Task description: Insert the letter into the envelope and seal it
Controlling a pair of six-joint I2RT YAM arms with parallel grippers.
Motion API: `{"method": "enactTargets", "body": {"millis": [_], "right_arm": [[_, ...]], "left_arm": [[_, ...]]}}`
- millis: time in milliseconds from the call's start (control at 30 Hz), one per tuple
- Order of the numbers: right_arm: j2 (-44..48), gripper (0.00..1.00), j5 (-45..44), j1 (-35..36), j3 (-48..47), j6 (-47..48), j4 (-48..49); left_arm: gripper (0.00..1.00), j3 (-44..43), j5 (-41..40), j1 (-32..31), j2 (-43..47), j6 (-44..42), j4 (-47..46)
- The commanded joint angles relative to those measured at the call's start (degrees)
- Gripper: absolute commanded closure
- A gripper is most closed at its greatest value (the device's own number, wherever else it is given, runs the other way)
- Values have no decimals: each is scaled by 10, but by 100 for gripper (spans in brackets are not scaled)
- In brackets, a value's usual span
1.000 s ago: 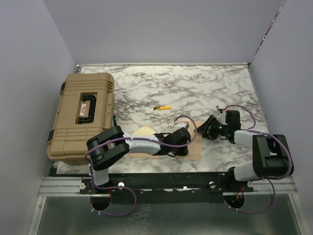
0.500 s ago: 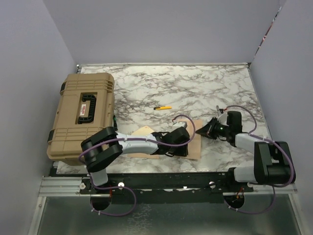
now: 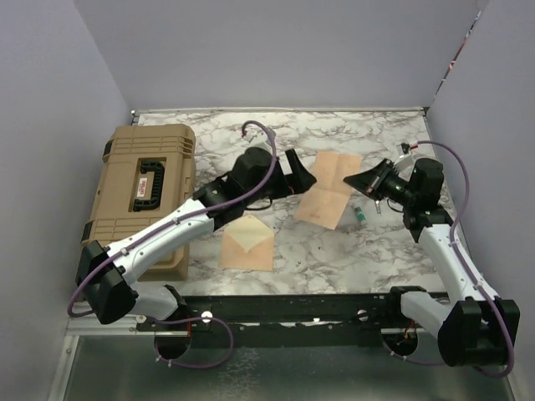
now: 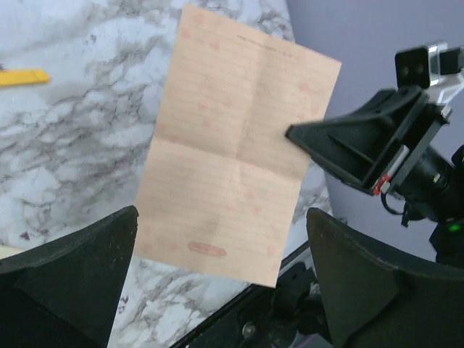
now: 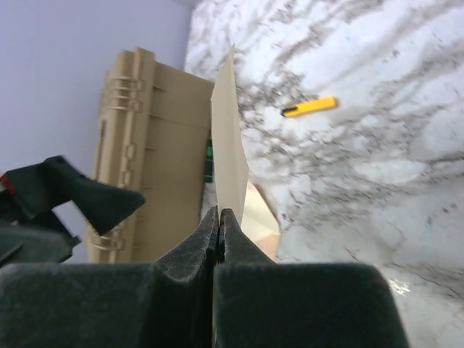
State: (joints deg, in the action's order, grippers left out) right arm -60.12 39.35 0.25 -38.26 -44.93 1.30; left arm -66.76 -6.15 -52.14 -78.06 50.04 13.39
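Note:
The letter [image 3: 328, 189], a peach-tan sheet with fold creases, hangs in the air above the table's middle right. My right gripper [image 3: 351, 180] is shut on its right edge. In the right wrist view the letter [image 5: 229, 145] shows edge-on, rising from my shut right gripper [image 5: 219, 212]. My left gripper [image 3: 301, 175] stands open just left of the sheet and does not touch it. From the left wrist, the letter [image 4: 235, 152] faces the camera beyond my open left gripper [image 4: 221, 221]. The envelope [image 3: 248, 243] lies flat near the front edge, flap open, paler inside showing.
A tan hard case [image 3: 142, 188] fills the table's left side. A yellow cutter [image 4: 22, 76] lies on the marble left of the letter. A small green object [image 3: 358, 215] sits under the right arm. Walls close in the back and both sides.
The right gripper shut on the letter and lifted it off the front of the table. The left arm rose from the letter toward the back and opened wide.

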Motion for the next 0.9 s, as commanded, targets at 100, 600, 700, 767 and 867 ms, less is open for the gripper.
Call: {"method": "enactTargets", "body": {"millis": [100, 600, 700, 767, 867], "right_arm": [[25, 100, 29, -4, -68, -147, 77], [36, 100, 63, -4, -99, -403, 265], [36, 100, 72, -4, -109, -393, 268], [31, 100, 84, -4, -116, -384, 261], [24, 100, 101, -4, -118, -371, 281]], "left_arm": [[1, -96, 231, 113, -24, -60, 21], [18, -147, 391, 170, -34, -3, 30], [35, -129, 417, 170, -23, 44, 10], [43, -120, 431, 169, -13, 87, -23], [55, -111, 456, 169, -9, 131, -74]]}}
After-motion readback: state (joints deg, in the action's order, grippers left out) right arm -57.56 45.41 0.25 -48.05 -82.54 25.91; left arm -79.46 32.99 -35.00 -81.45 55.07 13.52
